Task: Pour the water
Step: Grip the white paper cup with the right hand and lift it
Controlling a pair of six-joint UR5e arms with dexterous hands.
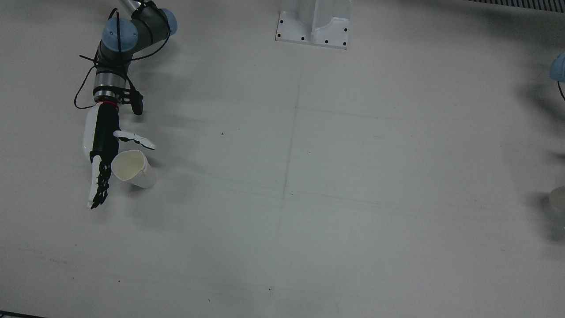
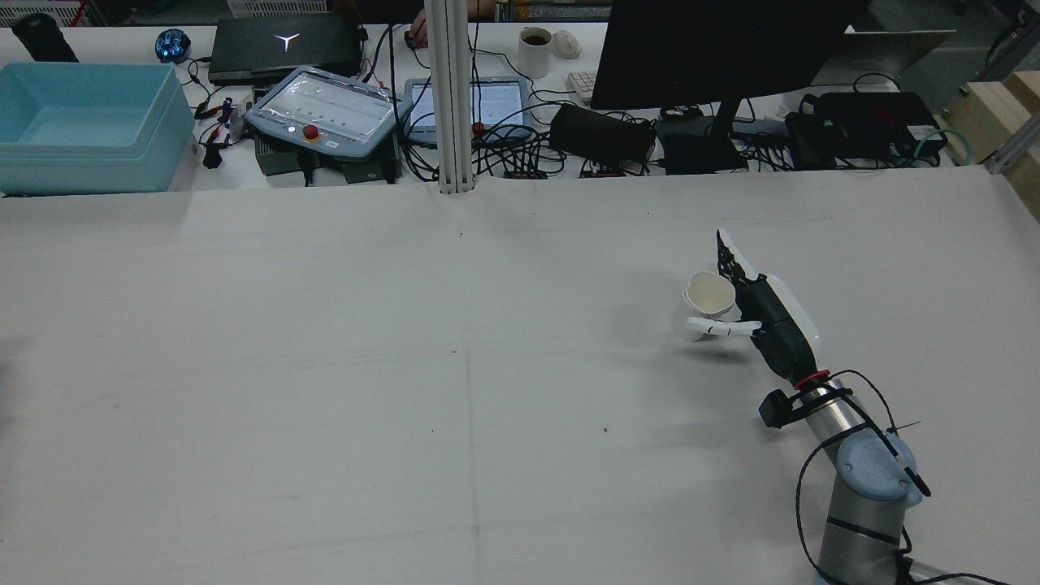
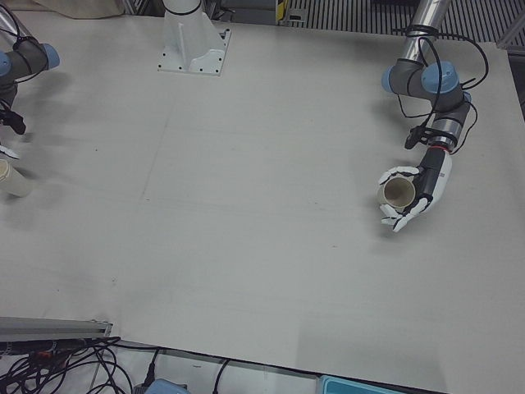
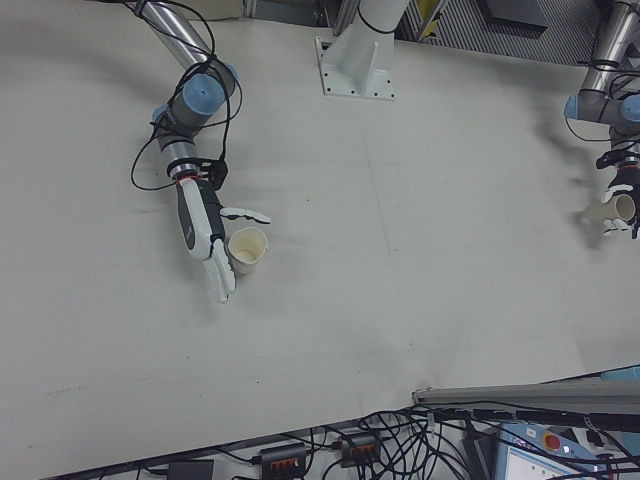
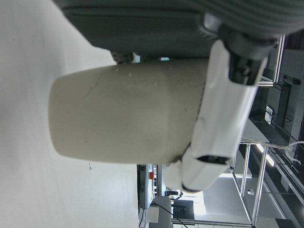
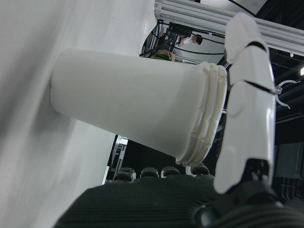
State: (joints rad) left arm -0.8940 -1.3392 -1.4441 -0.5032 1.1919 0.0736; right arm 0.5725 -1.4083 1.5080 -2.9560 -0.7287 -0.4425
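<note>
Two paper cups upright at opposite bench [image 1: 309, 198] ends: right hand [image 1: 103, 154] splayed beside white cup [image 1: 132, 168], ungripped; left hand [image 3: 414, 193] loosely cupped around beige cup [image 3: 399, 193], holding it lifted, ready to pour

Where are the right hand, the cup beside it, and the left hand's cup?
right hand [image 1: 104, 150], front view, on the black palm.
white cup [image 1: 132, 168], front view, on its open mouth.
beige cup [image 3: 399, 192], left-front view, on its open mouth.
</note>
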